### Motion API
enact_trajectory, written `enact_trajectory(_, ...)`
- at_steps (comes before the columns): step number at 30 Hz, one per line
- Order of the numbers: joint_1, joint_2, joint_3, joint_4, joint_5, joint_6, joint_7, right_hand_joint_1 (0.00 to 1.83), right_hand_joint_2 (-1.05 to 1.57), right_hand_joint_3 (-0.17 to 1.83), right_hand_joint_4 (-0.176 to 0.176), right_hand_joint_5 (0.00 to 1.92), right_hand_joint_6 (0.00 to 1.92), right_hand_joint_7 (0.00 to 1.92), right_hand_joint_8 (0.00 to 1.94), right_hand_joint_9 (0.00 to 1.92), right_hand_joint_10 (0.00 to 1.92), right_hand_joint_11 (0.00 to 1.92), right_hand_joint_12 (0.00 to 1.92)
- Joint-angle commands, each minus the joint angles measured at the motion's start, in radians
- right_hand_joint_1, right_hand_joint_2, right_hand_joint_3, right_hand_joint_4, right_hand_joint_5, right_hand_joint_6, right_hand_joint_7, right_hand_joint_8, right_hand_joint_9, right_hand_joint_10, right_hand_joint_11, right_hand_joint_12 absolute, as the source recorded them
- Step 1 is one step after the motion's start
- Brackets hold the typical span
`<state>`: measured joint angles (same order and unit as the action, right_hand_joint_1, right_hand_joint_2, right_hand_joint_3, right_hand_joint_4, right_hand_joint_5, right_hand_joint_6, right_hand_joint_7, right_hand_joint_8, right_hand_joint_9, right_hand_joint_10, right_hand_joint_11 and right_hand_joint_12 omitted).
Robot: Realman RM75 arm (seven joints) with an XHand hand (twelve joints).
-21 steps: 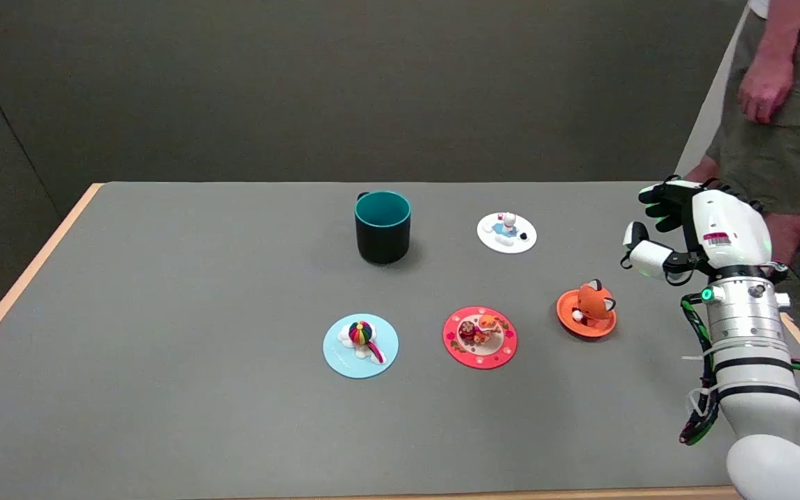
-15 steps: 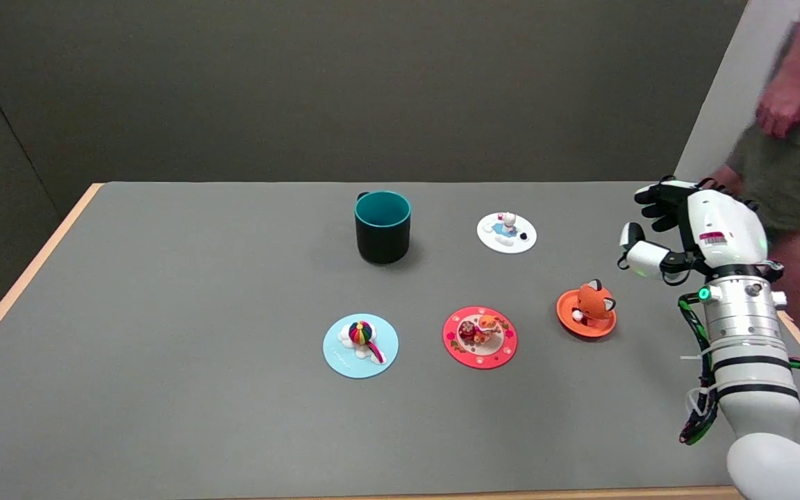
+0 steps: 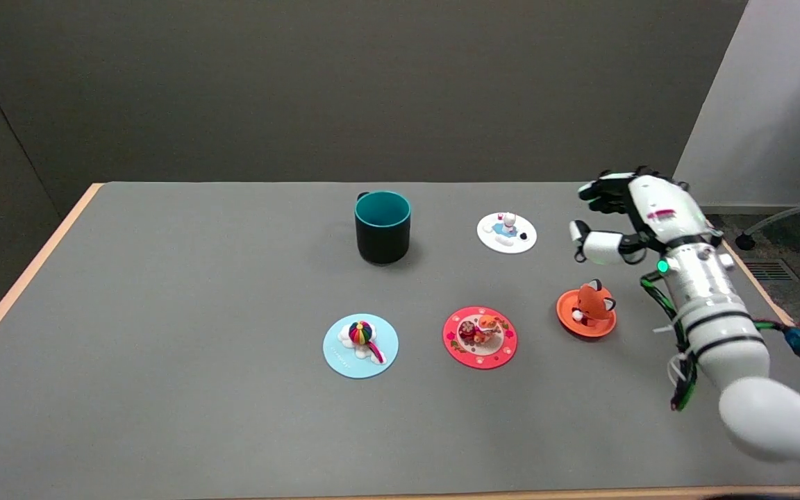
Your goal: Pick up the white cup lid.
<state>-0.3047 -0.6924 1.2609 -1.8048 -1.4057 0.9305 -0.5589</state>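
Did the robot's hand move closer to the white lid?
Yes. The right hand has moved left across the table toward the white cup lid, which stays beside the mug. It is not touching it yet.

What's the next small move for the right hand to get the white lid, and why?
Probably ease the right hand further left and down toward the white lid. The hand hangs open in the air to the lid's right, not touching it, and the lid lies flat on the table.

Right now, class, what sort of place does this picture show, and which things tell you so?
Probably a robot test room or lab: a plain grey table before dark partition walls, a white arm with its right hand over it, and sample items laid out: a white cup lid and a mug.
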Motion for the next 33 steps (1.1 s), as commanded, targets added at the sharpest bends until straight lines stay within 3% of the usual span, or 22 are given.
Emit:
enact_trajectory(1, 0.363, 0.083, -0.049, 0.223, 0.262, -0.478, 0.002, 0.87, 0.62, 0.87, -0.04, 0.81, 0.3, 0.95, 0.22, 0.91, 0.23, 0.59, 1.09)
enact_trajectory(13, 0.882, 0.081, -0.461, 0.456, 0.302, -0.589, 0.003, 0.87, 0.61, 0.87, -0.028, 0.81, 0.31, 0.95, 0.22, 0.92, 0.23, 0.57, 1.15)
enact_trajectory(27, 1.188, 0.01, -0.688, 0.679, 0.284, -0.725, 0.002, 0.83, 0.57, 0.87, -0.009, 0.78, 0.27, 0.87, 0.21, 0.89, 0.23, 0.54, 1.16)
enact_trajectory(33, 1.247, -0.011, -0.719, 0.76, 0.153, -0.762, 0.003, 0.83, 0.55, 0.88, -0.007, 0.77, 0.25, 0.83, 0.21, 0.84, 0.22, 0.49, 1.14)
